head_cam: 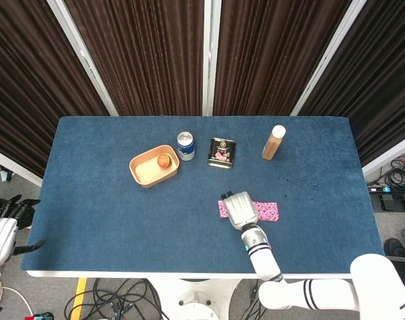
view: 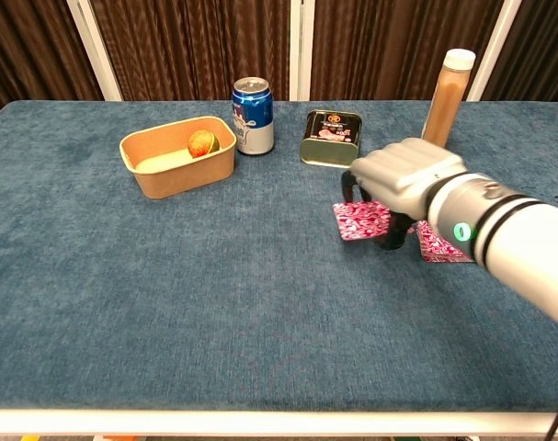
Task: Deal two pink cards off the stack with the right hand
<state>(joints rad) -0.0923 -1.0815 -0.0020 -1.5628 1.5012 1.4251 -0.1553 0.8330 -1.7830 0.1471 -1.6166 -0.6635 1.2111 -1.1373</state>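
In the tan tray (view: 173,175), one apple (view: 201,143).

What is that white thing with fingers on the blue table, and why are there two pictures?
It is a robot's right hand. One picture looks down from the robot's head, the other looks out from its chest. The hand is on a pink card, a little way from the pink stack. On the blue table also stand a tub with a small fruit inside, a can, a tin and a bottle. The left hand waits beside the table, holding nothing.
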